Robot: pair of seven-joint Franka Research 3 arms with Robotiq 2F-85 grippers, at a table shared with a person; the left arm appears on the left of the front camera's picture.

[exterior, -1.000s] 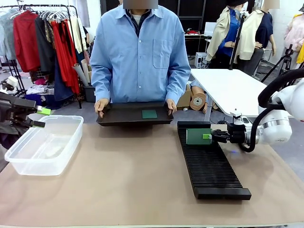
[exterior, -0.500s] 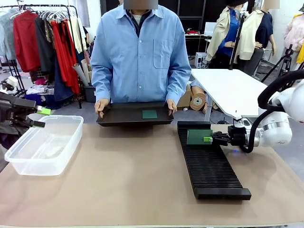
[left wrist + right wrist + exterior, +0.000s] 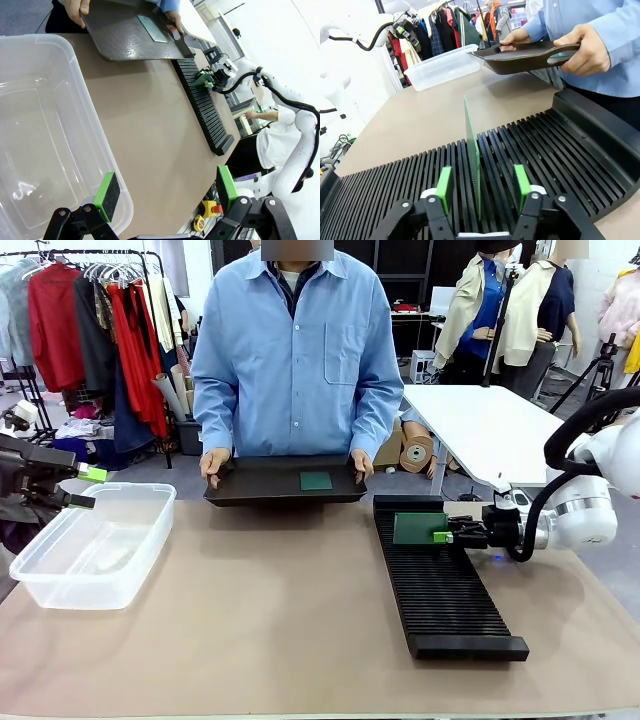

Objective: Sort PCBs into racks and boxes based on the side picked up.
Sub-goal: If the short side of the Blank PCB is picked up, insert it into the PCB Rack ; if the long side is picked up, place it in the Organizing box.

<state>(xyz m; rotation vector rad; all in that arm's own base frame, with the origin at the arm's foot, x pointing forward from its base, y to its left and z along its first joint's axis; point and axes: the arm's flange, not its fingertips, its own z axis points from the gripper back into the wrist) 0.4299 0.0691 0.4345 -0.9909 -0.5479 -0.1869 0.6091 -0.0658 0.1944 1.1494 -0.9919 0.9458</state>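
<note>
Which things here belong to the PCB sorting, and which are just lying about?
Job: PCB in the rack, slotted rack, clear box, PCB on the tray, black tray.
Lying about: hanging clothes, white table, cardboard rolls.

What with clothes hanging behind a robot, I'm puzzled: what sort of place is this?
Likely a robot lab set up in a clothing workroom: hung clothes stand behind the person, while a slotted rack and tub lie on the table.

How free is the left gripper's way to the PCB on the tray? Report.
Probably free: the left gripper hangs open by the clear tub, the PCB lies uncovered on the tray, and the person's hands grip only the tray's ends.
</note>
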